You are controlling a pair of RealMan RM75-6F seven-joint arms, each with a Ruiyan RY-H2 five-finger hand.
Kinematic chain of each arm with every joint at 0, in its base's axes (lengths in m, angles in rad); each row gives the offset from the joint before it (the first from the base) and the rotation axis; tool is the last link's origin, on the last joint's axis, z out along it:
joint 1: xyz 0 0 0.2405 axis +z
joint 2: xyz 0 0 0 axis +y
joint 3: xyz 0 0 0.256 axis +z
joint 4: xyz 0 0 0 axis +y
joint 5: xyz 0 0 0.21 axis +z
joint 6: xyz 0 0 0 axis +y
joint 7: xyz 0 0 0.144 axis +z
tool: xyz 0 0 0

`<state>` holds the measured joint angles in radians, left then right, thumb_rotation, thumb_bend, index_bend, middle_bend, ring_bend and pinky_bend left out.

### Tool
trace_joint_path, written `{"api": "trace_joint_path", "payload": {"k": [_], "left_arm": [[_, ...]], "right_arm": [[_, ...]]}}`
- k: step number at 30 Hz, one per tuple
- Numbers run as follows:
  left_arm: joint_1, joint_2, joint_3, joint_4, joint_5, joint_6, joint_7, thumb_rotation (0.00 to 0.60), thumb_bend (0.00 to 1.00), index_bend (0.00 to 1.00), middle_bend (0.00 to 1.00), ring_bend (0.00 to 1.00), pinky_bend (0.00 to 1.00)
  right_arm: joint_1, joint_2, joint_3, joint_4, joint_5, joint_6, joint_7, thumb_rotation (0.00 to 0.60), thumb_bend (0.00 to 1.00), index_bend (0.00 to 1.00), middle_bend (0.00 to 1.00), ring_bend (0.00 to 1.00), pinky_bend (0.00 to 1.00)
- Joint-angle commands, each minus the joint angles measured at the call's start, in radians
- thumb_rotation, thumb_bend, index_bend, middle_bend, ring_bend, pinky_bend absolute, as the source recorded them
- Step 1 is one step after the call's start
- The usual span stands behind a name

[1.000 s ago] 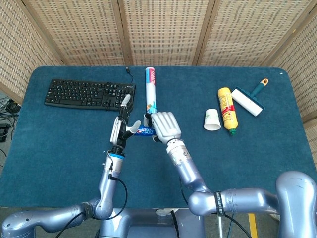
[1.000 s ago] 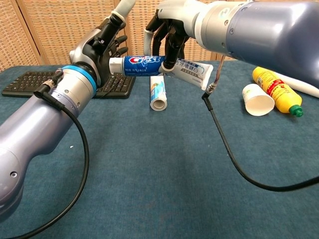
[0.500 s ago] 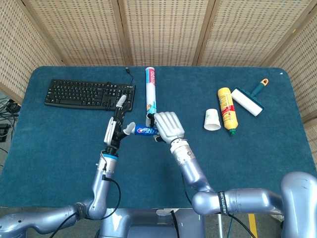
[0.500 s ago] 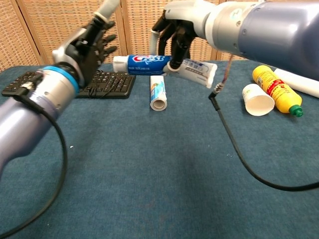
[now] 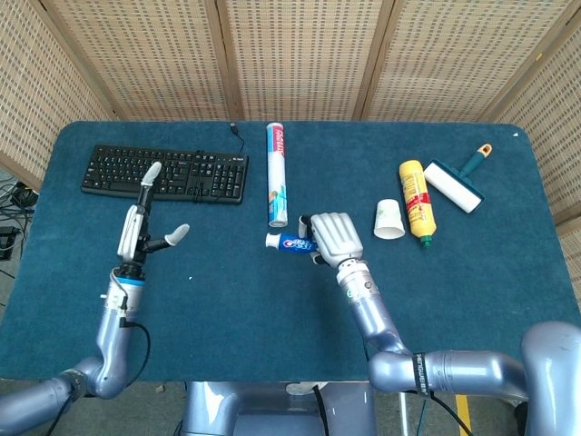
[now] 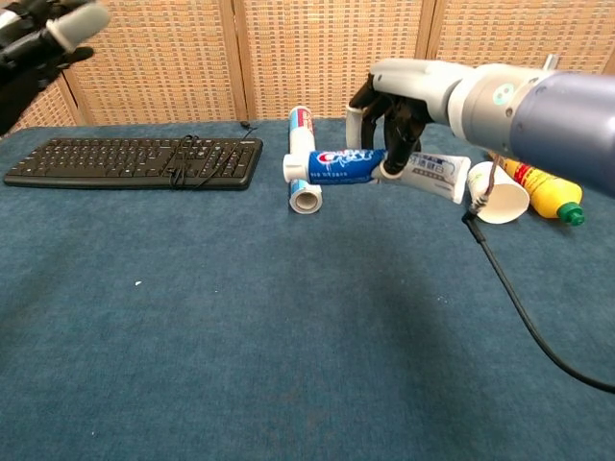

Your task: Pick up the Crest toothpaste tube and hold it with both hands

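The Crest toothpaste tube (image 5: 292, 242) (image 6: 356, 166), blue and white with a white cap pointing left, is gripped at its middle by my right hand (image 5: 334, 236) (image 6: 394, 108) and held low over the blue table. My left hand (image 5: 145, 222) is far to the left, well apart from the tube, with its fingers spread and nothing in them. In the chest view only the tips of the left hand (image 6: 43, 34) show at the top left corner.
A black keyboard (image 5: 165, 172) lies at the back left. A tall white tube (image 5: 277, 173) lies just behind the toothpaste. At the right are a paper cup (image 5: 388, 219), a yellow bottle (image 5: 416, 201) and a lint roller (image 5: 457, 183).
My left hand has let go of the tube's cap end and swung far left with fingers spread. My right hand has carried the tube to the right and lower.
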<state>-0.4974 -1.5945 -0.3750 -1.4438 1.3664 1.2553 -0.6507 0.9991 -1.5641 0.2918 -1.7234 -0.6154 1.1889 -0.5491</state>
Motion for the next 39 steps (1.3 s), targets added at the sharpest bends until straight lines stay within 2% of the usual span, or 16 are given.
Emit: {"api": "trace_joint_path", "payload": {"k": [1,3,5,7,8,10,16,19,21,24,28,33,39], "left_arm": [[0.047,0.122,0.065,-0.013,0.025,-0.012,0.161,0.498,0.00,0.00,0.00,0.00,0.00],[0.068,0.172,0.088,-0.034,0.018,-0.013,0.237,0.514,0.00,0.00,0.00,0.00,0.00],[0.085,0.211,0.104,-0.056,0.007,-0.010,0.303,0.522,0.00,0.00,0.00,0.00,0.00],[0.106,0.249,0.117,-0.082,-0.007,-0.002,0.361,0.532,0.00,0.00,0.00,0.00,0.00],[0.116,0.266,0.124,-0.093,-0.011,0.006,0.383,0.538,0.00,0.00,0.00,0.00,0.00],[0.134,0.297,0.136,-0.116,-0.018,0.015,0.417,0.547,0.00,0.00,0.00,0.00,0.00],[0.186,0.394,0.184,-0.195,-0.026,0.032,0.502,0.599,0.00,0.00,0.00,0.00,0.00],[0.215,0.424,0.206,-0.225,-0.011,0.065,0.530,0.600,0.00,0.00,0.00,0.00,0.00],[0.241,0.447,0.228,-0.248,0.006,0.092,0.544,0.600,0.00,0.00,0.00,0.00,0.00],[0.278,0.481,0.267,-0.279,0.037,0.122,0.558,0.600,0.00,0.00,0.00,0.00,0.00],[0.323,0.509,0.314,-0.308,0.081,0.165,0.582,0.600,0.00,0.00,0.00,0.00,0.00],[0.376,0.532,0.365,-0.327,0.121,0.213,0.615,0.600,0.00,0.00,0.00,0.00,0.00],[0.405,0.524,0.388,-0.326,0.134,0.233,0.668,0.600,0.00,0.00,0.00,0.00,0.00]], "right_arm": [[-0.010,-0.015,-0.012,0.010,-0.012,0.007,-0.003,0.600,0.54,0.61,0.62,0.55,0.67],[-0.017,-0.025,-0.017,0.012,-0.018,0.012,-0.001,0.600,0.35,0.46,0.46,0.39,0.55],[-0.026,-0.026,-0.021,0.000,-0.010,-0.001,0.005,0.600,0.12,0.25,0.25,0.16,0.32],[-0.034,-0.014,-0.021,-0.024,0.002,-0.024,0.015,0.600,0.02,0.14,0.14,0.04,0.17],[-0.039,-0.007,-0.022,-0.036,-0.002,-0.031,0.023,0.600,0.00,0.10,0.09,0.01,0.10],[-0.051,0.010,-0.028,-0.059,-0.015,-0.038,0.033,0.600,0.00,0.05,0.03,0.00,0.05],[-0.109,0.088,-0.072,-0.136,-0.136,-0.013,0.063,0.600,0.00,0.01,0.00,0.00,0.00],[-0.157,0.139,-0.116,-0.160,-0.255,0.030,0.081,0.600,0.00,0.01,0.00,0.00,0.00],[-0.210,0.184,-0.168,-0.160,-0.391,0.079,0.116,0.600,0.00,0.01,0.00,0.00,0.00],[-0.299,0.242,-0.258,-0.095,-0.607,0.167,0.198,0.600,0.00,0.01,0.00,0.00,0.00],[-0.399,0.284,-0.341,0.022,-0.773,0.257,0.329,0.600,0.00,0.00,0.00,0.00,0.00],[-0.506,0.305,-0.404,0.144,-0.860,0.351,0.406,0.600,0.00,0.00,0.00,0.00,0.00],[-0.598,0.304,-0.418,0.247,-0.921,0.436,0.427,0.600,0.00,0.00,0.00,0.00,0.00]]}}
